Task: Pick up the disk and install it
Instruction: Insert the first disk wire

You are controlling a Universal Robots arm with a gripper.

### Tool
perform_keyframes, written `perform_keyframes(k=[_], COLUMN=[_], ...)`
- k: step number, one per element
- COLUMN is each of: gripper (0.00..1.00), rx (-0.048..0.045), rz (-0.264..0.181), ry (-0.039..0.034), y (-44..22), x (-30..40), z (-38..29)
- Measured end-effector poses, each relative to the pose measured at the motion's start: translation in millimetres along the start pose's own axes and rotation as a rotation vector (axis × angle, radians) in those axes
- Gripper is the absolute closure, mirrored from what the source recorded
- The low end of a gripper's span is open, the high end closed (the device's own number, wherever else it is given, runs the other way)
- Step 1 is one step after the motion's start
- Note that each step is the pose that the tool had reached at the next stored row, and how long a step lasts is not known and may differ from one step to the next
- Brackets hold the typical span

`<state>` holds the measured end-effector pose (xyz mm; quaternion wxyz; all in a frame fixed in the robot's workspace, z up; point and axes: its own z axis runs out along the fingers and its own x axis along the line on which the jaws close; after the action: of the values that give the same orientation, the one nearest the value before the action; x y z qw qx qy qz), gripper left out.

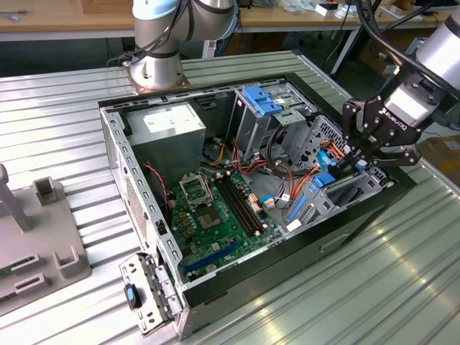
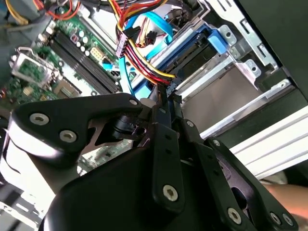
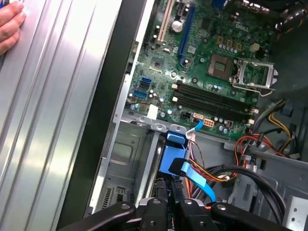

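Tool fingers pinched together reach down into the open computer case on the bench, above the disk seated in its bay, largely hidden behind cables and blue rails.

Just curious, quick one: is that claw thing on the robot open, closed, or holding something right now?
Tool: closed, fingers pressed together down among the cables beside the blue-railed disk; whether it grips anything cannot be told.
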<state>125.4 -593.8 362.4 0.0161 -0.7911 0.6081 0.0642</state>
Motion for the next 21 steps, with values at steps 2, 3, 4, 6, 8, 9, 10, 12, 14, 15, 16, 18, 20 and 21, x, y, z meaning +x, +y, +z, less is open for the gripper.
perform_keyframes(k=[2, 3, 4, 6, 8, 9, 10, 12, 14, 15, 16, 18, 20, 21], gripper=[0.84, 0.84, 0.84, 0.84, 0.84, 0.84, 0.84, 0.84, 0.84, 0.84, 0.84, 0.84, 0.84, 0.84], rx=[0.0046, 0.0057, 0.0058, 0.0059, 0.0059, 0.0056, -0.0002, -0.0283, -0.0290, -0.0301, -0.0355, -0.0495, -0.0722, -0.0881], rz=[0.038, 0.048, 0.048, 0.048, 0.048, 0.049, 0.049, 0.053, 0.053, 0.053, 0.055, 0.062, 0.074, 0.082], ry=[-0.0020, -0.0025, -0.0026, -0.0026, -0.0026, -0.0027, -0.0028, -0.0048, -0.0049, -0.0052, -0.0068, -0.0085, -0.0104, -0.0131], y=[0.0, -0.1, -0.1, 0.0, 0.0, 0.0, 0.0, -0.4, -0.4, -0.8, -2.2, -6.2, -10.9, -13.9], x=[0.1, 0.0, 0.0, 0.1, 0.1, 0.1, 0.1, 0.2, 0.2, 0.3, 0.4, 0.7, 1.9, 2.7], z=[0.7, 0.7, 0.7, 0.7, 0.7, 0.7, 0.8, 1.0, 1.0, 1.0, 1.1, 0.9, 2.8, 4.8])
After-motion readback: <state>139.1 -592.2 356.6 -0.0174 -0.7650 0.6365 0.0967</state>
